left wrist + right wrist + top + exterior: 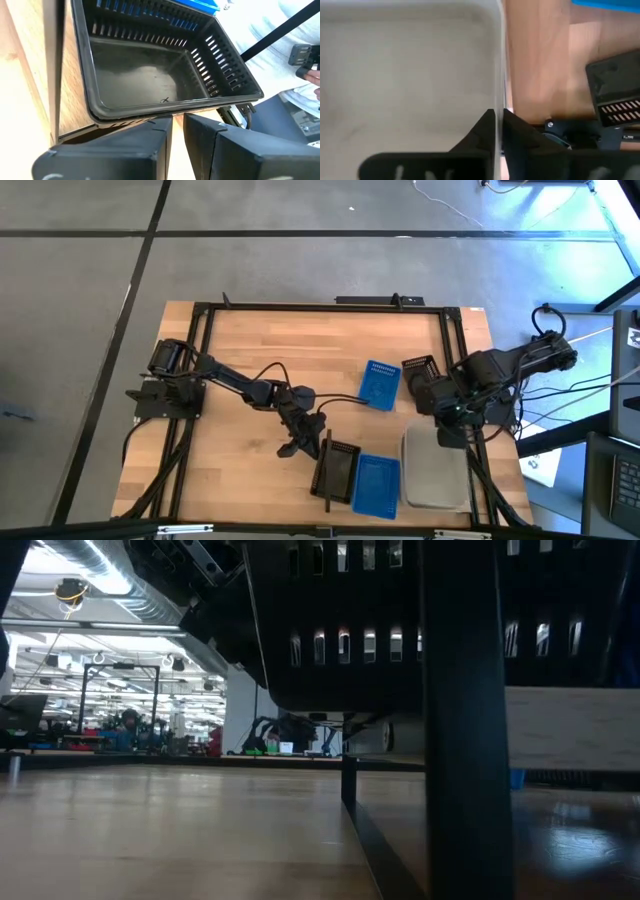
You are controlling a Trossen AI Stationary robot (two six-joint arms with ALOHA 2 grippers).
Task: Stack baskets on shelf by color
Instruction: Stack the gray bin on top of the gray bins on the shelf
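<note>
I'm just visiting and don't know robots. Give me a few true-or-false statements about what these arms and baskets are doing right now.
1. The right gripper pinches the white basket by its rim. True.
2. The left gripper holds a blue basket. False: it is at the rim of a black basket.
3. A blue basket lies alone mid-table. True.
4. The white basket is full of blocks. False: it looks empty.

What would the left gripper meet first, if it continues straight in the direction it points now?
Probably the black basket on the shelf: the left gripper points at its near rim, apparently almost touching; depth is unclear.
</note>
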